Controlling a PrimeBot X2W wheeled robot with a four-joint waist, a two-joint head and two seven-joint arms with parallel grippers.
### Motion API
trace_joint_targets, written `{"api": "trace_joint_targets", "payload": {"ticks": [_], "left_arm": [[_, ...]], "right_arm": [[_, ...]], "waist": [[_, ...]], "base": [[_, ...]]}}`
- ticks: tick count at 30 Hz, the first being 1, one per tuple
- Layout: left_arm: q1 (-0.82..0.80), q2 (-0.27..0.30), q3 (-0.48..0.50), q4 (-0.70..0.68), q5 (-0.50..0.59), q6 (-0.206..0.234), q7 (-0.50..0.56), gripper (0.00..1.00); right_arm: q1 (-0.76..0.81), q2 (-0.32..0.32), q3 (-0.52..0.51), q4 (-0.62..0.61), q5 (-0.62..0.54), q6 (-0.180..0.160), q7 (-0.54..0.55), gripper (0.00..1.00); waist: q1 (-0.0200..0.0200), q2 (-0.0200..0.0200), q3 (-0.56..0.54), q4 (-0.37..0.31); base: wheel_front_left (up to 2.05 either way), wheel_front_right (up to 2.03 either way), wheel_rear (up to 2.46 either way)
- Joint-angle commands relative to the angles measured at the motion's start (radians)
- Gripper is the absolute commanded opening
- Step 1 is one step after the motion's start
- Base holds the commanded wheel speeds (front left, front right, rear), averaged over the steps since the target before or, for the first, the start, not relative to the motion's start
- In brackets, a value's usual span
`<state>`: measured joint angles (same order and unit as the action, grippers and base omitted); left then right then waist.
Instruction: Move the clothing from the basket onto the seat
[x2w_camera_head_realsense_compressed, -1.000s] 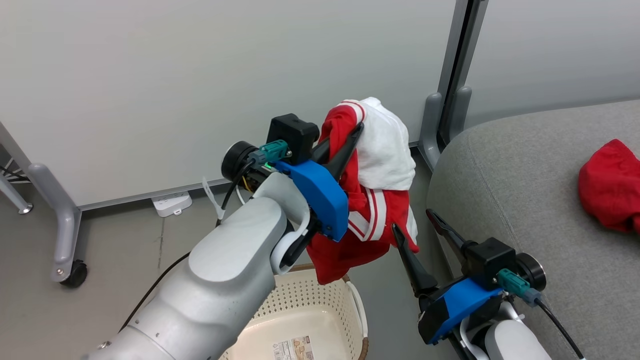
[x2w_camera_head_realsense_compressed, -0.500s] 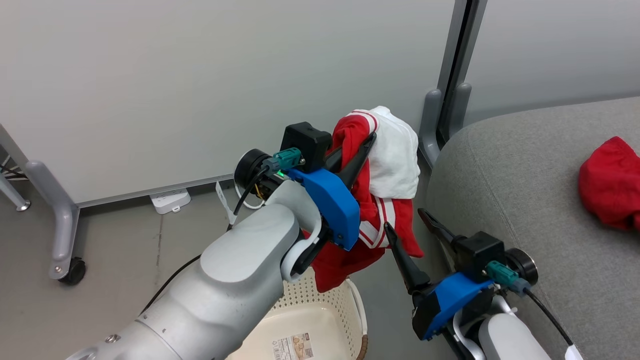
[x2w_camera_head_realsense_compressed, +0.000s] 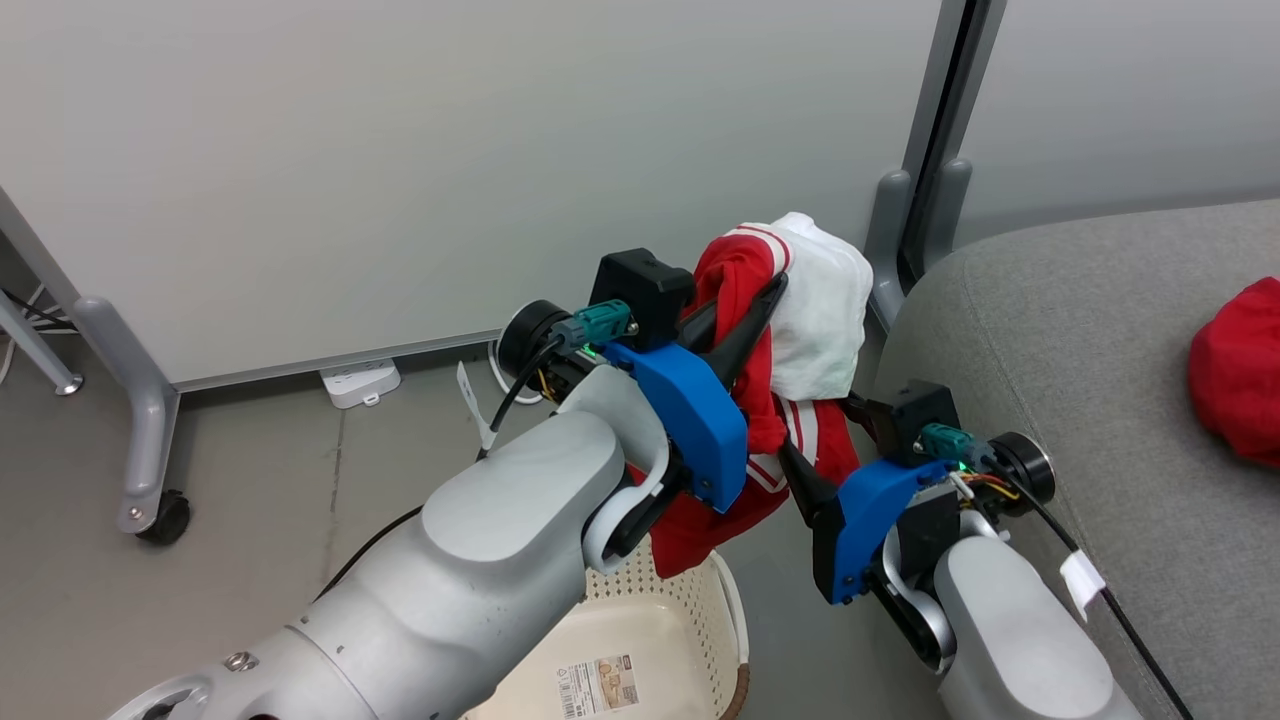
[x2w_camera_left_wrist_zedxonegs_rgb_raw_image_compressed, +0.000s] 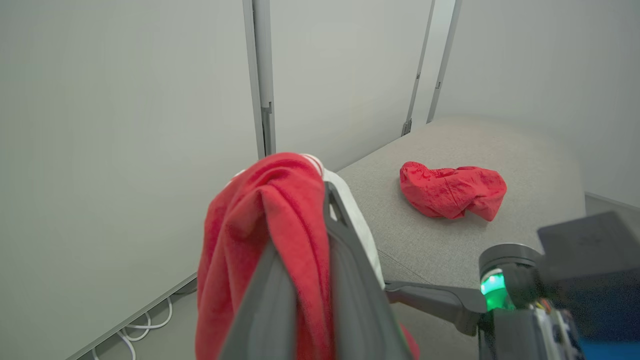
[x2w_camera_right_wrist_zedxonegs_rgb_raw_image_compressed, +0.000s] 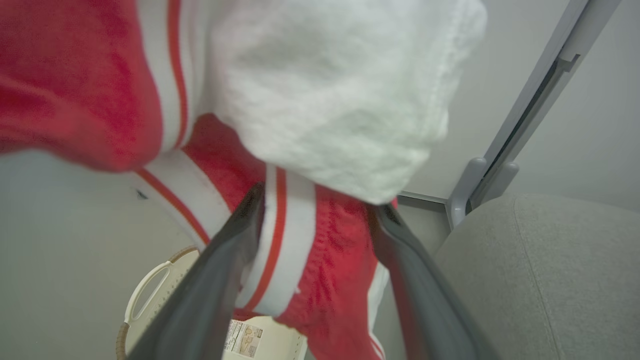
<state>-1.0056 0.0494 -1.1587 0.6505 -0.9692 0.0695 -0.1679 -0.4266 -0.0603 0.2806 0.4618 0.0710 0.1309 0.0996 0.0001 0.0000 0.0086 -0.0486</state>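
My left gripper is shut on a red and white garment with striped trim, held up above the basket and close to the seat's left end. In the left wrist view the red fabric drapes over the fingers. My right gripper is open, and its jaws stand on either side of the garment's hanging lower part. A plain red garment lies crumpled on the grey seat. The cream basket shows a label sticker inside.
Pale wall panels stand behind. A grey frame leg with a caster is at the left, a white power strip lies by the wall, and a dark vertical post rises beside the seat. A black cable trails over the floor.
My left gripper has carried the garment to the right, toward the seat. My right gripper has moved in and its open jaws now bracket the garment's lower part. The camera has shifted slightly.
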Motion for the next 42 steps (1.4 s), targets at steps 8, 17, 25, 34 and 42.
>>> {"api": "trace_joint_targets", "payload": {"ticks": [8, 17, 25, 34, 42], "left_arm": [[-0.025, 0.002, -0.056, -0.018, -0.055, 0.005, -0.020, 0.00], [-0.032, 0.002, -0.093, -0.027, -0.091, 0.000, -0.027, 0.00], [-0.033, 0.002, -0.105, -0.005, -0.108, 0.003, -0.035, 0.00], [-0.039, 0.002, -0.117, 0.008, -0.119, 0.000, -0.039, 0.00], [-0.041, 0.002, -0.122, 0.015, -0.116, 0.000, -0.038, 0.00]], "right_arm": [[-0.133, 0.006, 0.027, 0.176, -0.010, 0.000, -0.019, 1.00], [-0.208, 0.007, 0.105, 0.320, 0.041, 0.000, -0.056, 0.00], [-0.229, 0.004, 0.163, 0.360, 0.095, 0.000, -0.103, 0.00], [-0.244, -0.007, 0.198, 0.391, 0.131, 0.000, -0.137, 0.00], [-0.259, -0.004, 0.212, 0.416, 0.154, 0.000, -0.164, 0.00]], "waist": [[-0.0001, 0.0000, 0.000, 0.020], [-0.0001, 0.0000, -0.011, 0.032], [-0.0001, 0.0000, -0.019, 0.022], [-0.0001, 0.0000, -0.026, 0.011], [-0.0001, 0.0000, -0.030, 0.008]], "base": [[0.00, 0.00, 0.00], [0.00, 0.00, 0.00], [0.00, 0.00, 0.00], [0.00, 0.00, 0.00], [0.00, 0.00, 0.00]]}}
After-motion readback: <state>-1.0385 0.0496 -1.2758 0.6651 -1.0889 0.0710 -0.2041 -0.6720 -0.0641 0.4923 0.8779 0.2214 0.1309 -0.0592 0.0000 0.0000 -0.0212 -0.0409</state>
